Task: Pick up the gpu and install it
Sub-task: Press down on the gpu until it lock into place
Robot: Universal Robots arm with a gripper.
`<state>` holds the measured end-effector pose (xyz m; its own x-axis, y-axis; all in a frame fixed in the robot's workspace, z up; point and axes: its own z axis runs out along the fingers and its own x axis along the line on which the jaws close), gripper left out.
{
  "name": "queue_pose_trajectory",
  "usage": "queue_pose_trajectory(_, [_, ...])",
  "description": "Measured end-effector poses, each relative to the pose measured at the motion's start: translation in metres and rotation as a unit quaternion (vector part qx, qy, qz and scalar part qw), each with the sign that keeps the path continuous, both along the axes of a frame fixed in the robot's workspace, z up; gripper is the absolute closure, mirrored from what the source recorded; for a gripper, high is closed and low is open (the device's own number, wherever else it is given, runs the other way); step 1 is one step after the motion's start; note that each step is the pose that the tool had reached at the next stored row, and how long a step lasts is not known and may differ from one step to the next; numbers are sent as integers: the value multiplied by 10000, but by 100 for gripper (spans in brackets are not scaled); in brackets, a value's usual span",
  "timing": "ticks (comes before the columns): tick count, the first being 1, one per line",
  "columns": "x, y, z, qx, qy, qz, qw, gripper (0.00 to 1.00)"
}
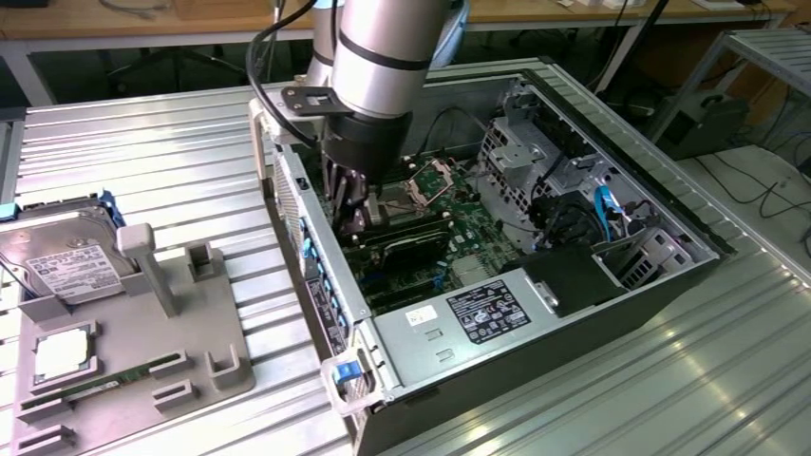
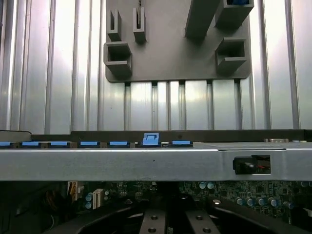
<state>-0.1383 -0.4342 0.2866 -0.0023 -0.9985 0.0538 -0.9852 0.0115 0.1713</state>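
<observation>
The clenched black end effector (image 1: 355,211) is reaching down inside the open grey metal computer case (image 1: 659,214), pressing the dark flat gpu card (image 1: 408,245) onto the green motherboard (image 1: 476,233) near the case's rear wall.

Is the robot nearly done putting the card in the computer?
Nearly, it seems. Done: the gpu is off the gray tray, where the hard drive and memory stick sit. In hand: the shut gripper is low inside the open computer case, by the dark card I take for it. Left: I can't tell if it is seated.
</observation>
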Motion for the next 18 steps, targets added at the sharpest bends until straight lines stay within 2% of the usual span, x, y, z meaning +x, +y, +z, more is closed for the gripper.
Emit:
queue_pose_trajectory(4, [-3,0,-21,0,45,3,10000,89])
queue_pose_trajectory(7, [5,3,-53,0,63,4,10000,89])
queue_pose_trajectory(11, [130,7,-82,0,70,26,10000,89])
queue_pose_trajectory(12, [158,5,-84,0,87,33,10000,89])
queue_pose_trajectory(14, [158,-10,-84,0,109,36,9999,89])
queue_pose_trajectory(18, [156,-69,-88,0,140,53,9999,89])
